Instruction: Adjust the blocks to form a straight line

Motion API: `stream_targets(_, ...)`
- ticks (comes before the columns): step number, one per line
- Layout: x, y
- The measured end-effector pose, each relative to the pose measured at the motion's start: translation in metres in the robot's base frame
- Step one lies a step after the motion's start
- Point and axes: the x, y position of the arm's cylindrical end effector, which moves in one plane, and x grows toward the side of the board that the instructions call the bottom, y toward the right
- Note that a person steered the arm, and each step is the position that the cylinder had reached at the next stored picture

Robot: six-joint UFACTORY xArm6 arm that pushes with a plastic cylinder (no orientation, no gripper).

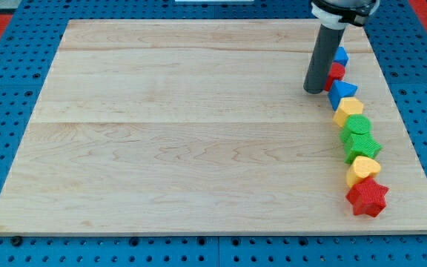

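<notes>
Wooden board (184,126) fills most of the view, sitting on a blue pegboard (6,96). The arm ends in a dark rod (322,59), no jaws on it to open or close; my tip (314,90) is down on the board, just left of the red block (336,73). Blocks run in a curved chain along the view's right edge, top to bottom: blue block (340,55), red block, blue triangle (342,92), yellow block (349,110), green block (358,126), green star (362,146), yellow block (363,170), red star (368,197). Neighbours touch or nearly touch.
</notes>
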Motion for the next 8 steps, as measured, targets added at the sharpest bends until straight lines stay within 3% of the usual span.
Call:
stream_targets(6, -0.004, 0.017)
stream_targets(8, -0.005, -0.003)
